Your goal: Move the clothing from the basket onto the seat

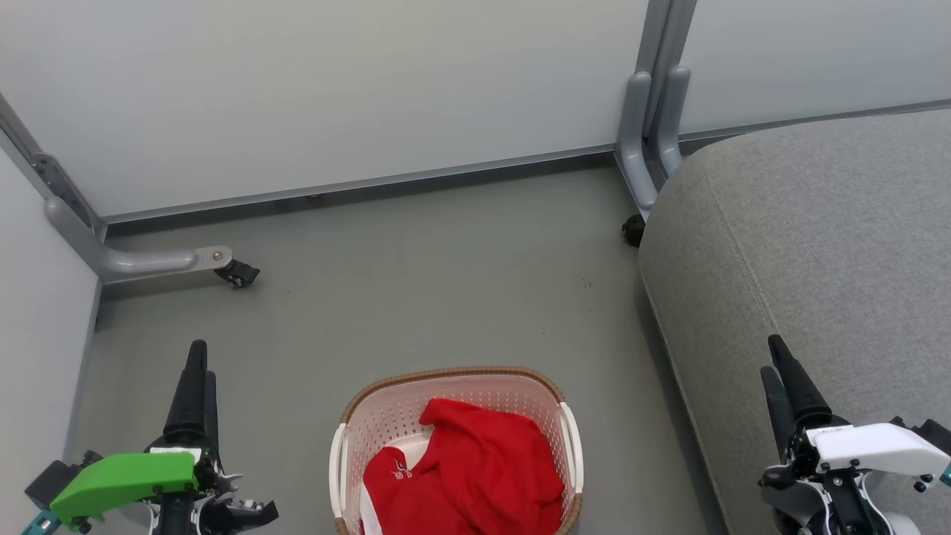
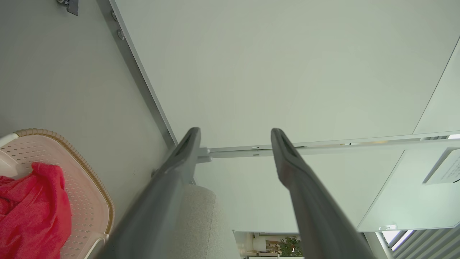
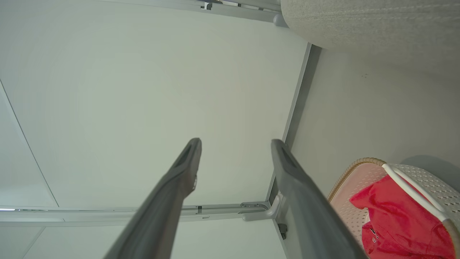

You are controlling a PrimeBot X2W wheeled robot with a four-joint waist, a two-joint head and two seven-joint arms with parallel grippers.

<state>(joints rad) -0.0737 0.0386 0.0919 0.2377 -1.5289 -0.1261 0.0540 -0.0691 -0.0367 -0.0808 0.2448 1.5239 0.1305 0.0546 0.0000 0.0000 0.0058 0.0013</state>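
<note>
The basket (image 1: pixel 453 371) was cut off by the head view's bottom edge, and the clothing (image 1: pixel 475 475) with it — the near parts of both went unseen. The seat (image 1: pixel 817 245) ran off the right edge; the white lettering (image 1: pixel 402 471) on the red fabric was too small to read

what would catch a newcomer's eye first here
The bright red jersey heaped in the cream basket on the floor, bottom centre of the head view, grabs attention first. The big grey seat spreads along the right side. The left gripper and right gripper stand open either side of the basket.
</note>
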